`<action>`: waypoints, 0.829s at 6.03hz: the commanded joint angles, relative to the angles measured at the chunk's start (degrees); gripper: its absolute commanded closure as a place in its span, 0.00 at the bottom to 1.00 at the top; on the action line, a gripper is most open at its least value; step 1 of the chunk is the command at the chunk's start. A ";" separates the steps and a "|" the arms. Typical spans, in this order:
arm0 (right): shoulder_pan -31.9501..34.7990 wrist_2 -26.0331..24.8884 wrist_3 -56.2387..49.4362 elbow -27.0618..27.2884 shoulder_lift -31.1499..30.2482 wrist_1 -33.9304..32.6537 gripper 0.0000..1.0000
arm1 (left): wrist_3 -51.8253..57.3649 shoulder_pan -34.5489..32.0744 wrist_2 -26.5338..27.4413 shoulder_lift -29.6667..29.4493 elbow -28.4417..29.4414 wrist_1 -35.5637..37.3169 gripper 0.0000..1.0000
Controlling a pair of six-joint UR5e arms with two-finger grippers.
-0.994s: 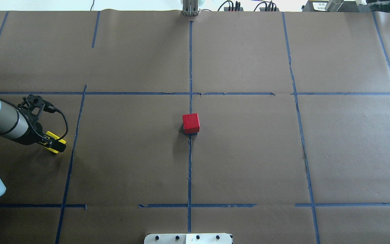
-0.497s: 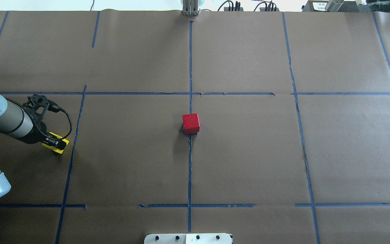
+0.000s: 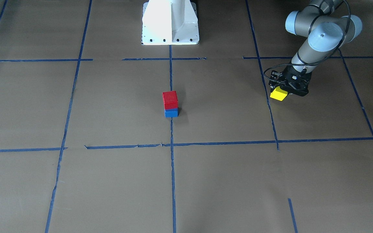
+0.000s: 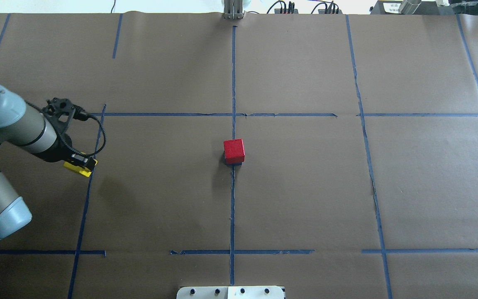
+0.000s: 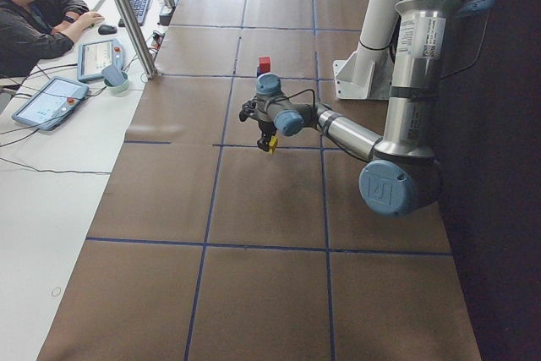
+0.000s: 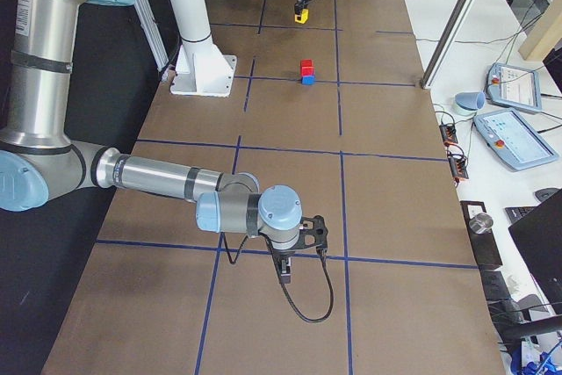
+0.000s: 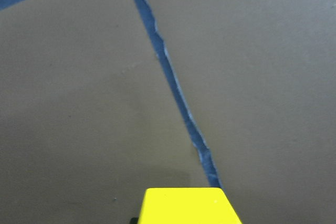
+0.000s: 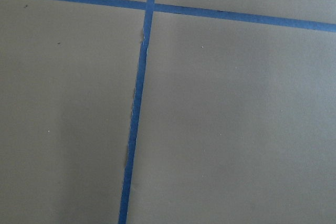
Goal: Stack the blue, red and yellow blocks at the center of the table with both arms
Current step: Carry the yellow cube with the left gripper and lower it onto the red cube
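A red block [image 4: 234, 150] sits on a blue block [image 3: 171, 112] at the table's centre, by the middle tape line; the stack also shows in the exterior right view [image 6: 306, 68]. My left gripper [image 4: 82, 163] is shut on a yellow block [image 3: 278, 94] and holds it above the paper at the robot's left, over a blue tape line. The yellow block fills the bottom edge of the left wrist view [image 7: 189, 206]. My right gripper [image 6: 283, 270] shows only in the exterior right view, low over the table's right end; I cannot tell whether it is open or shut.
Blue tape lines [image 4: 232, 83] divide the brown paper into squares. The white robot base [image 3: 170, 22] stands at the near middle edge. An operator [image 5: 34, 14] sits at a side desk with tablets [image 5: 51, 101]. A metal post [image 5: 127, 14] stands by the far edge.
My left arm has carried the yellow block to the right, toward the tape line and slightly farther from the robot. The red-on-blue stack has not moved.
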 commanded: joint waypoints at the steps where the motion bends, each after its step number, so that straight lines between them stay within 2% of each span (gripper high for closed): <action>1: 0.00 0.06 0.07 0.02 -0.01 0.00 0.00 | -9.28 0.67 0.00 -16.72 -2.13 20.95 0.91; 3: 0.00 0.06 0.07 0.11 -0.01 0.00 0.00 | -18.10 1.99 -0.09 -25.45 1.10 21.18 0.91; 5: -0.09 0.06 0.07 0.46 -0.01 0.00 0.00 | -25.13 3.31 -0.09 -35.64 9.16 21.09 0.91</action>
